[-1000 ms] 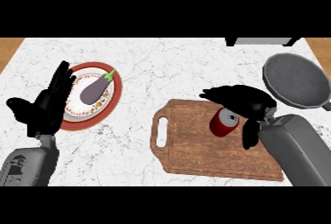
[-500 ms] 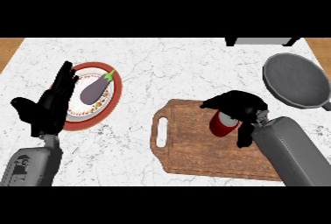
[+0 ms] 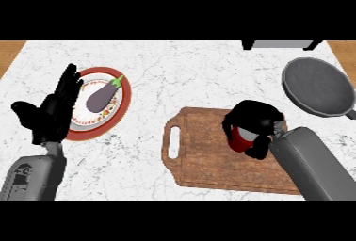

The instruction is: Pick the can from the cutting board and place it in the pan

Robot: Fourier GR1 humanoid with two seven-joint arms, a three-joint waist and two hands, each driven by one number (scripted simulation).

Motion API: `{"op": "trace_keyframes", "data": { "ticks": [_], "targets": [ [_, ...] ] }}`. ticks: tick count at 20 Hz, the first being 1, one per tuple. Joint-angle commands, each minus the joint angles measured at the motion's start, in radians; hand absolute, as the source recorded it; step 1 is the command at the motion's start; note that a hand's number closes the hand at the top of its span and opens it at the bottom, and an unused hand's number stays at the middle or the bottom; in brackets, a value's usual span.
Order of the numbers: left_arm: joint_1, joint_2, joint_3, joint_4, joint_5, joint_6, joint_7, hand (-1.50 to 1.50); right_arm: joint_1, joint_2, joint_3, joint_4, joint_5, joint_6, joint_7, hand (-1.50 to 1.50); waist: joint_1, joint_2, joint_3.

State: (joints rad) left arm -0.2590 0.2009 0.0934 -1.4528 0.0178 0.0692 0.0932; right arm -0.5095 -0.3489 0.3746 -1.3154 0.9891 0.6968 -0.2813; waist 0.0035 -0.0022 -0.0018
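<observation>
A red can point(image 3: 243, 139) stands on the brown wooden cutting board point(image 3: 208, 160) at the lower middle. My right hand point(image 3: 256, 117) is curled over the can from above, fingers and thumb wrapped round it, so only part of its red side and pale top shows. The dark grey pan point(image 3: 319, 86) lies at the upper right, its dish bare. My left hand point(image 3: 54, 108) rests open at the left, fingers up, over the edge of a plate.
A red-rimmed plate point(image 3: 115, 112) at the left holds a purple eggplant point(image 3: 101, 95). A dark object point(image 3: 278, 44) sits at the counter's far edge, upper right. White marble counter point(image 3: 188, 75) lies between the board and the pan.
My right hand has come down and closed its fingers round the red can, hiding more of it. The left hand has barely moved.
</observation>
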Motion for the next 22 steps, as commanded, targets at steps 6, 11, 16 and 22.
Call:
{"op": "trace_keyframes", "data": {
  "ticks": [6,11,16,22],
  "targets": [
    [0.014,-0.011,0.008,0.015,-0.005,0.000,-0.027,0.00,-0.008,0.205,-0.182,0.037,0.037,-0.083,0.332,1.50,-0.004,0.001,0.001],
    [0.017,-0.003,0.013,0.001,-0.005,0.000,-0.017,0.00,-0.024,0.329,-0.369,0.062,0.117,-0.271,0.748,1.50,-0.017,-0.002,-0.001],
    [-0.013,-0.026,-0.032,-0.004,-0.013,-0.010,0.019,0.00,-0.180,0.347,-0.310,0.006,0.231,-0.527,1.049,1.50,0.037,0.002,0.001],
    [-0.019,0.003,0.007,0.022,-0.003,-0.024,-0.034,0.00,-0.323,0.348,-0.273,0.062,0.322,-0.700,1.274,1.50,0.020,0.006,0.001]
  ]
}}
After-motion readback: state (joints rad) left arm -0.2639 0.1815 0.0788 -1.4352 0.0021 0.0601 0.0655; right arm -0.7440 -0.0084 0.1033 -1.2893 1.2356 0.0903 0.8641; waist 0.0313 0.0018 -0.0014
